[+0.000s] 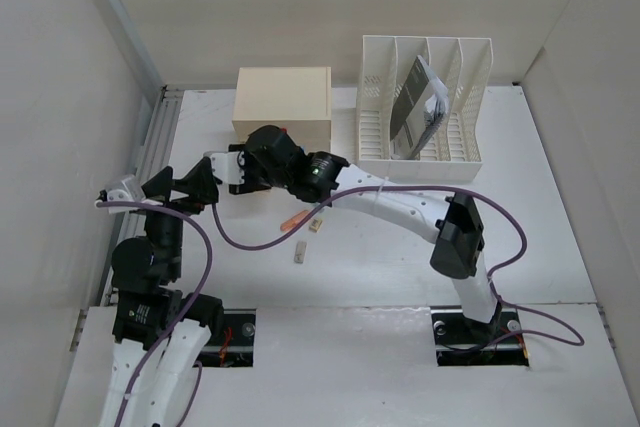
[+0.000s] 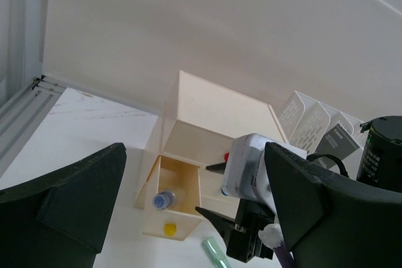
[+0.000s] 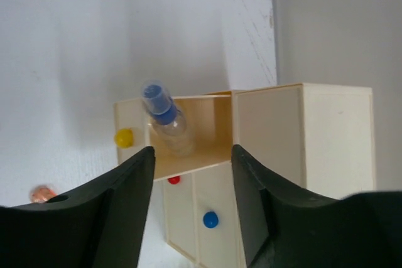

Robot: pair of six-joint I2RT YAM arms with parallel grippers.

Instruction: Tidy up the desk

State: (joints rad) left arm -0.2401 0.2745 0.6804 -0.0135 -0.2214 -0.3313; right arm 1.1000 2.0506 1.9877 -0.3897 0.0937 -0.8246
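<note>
Right claw point(image 3: 191, 152) spread and empty, the blue-capped bottle point(image 3: 164, 117) tilted in the open drawer point(image 3: 210, 123) just beyond its fingertips; left claw point(image 2: 195, 149) gapes too. The desk point(image 3: 75, 42) beneath both looks rigid and slick, nothing to grip there; that light bottle probably wants a mid-body pinch.

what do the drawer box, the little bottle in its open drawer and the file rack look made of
Drawer box: likely painted wood or fibreboard; matte cream, thick flat panels with square edges. Bottle: probably clear plastic, though glass is possible; see-through body, blue cap. File rack: moulded white plastic, by its thin slotted walls.
</note>
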